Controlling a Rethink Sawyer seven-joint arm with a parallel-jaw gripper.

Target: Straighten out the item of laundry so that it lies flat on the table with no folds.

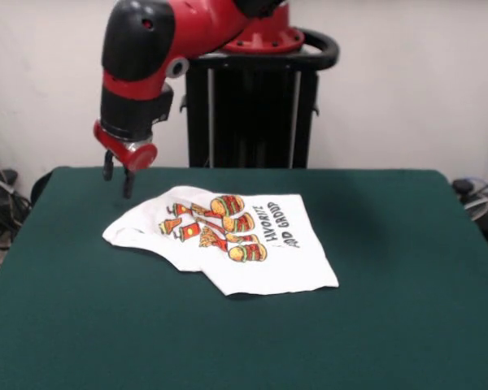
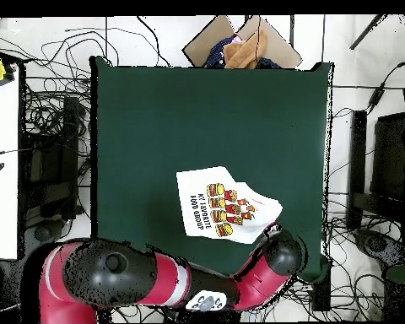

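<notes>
the white t-shirt [image 1: 228, 240] lies on the dark green surface [image 1: 390, 325], a little toward the robot's side and off centre. its print of red, orange and yellow food cartoons faces up, with black block lettering beside it. the shirt is not flat: in the front view the end nearest the claw bunches into a rounded, rumpled edge, and a crease runs along the near side where the cloth dips inward. the opposite end spreads out smoother, ending in a squarish corner.

the claw [image 1: 118, 177] hangs from the red and black arm [image 1: 138, 73] above the surface, just beyond the rumpled end of the shirt, apart from the cloth. two dark fingers [image 1: 128, 184] point down with a gap between them, holding nothing, so the claw is open.

in the overhead view the arm's wrist covers the claw, beside the shirt's corner [image 2: 269, 211].
</notes>
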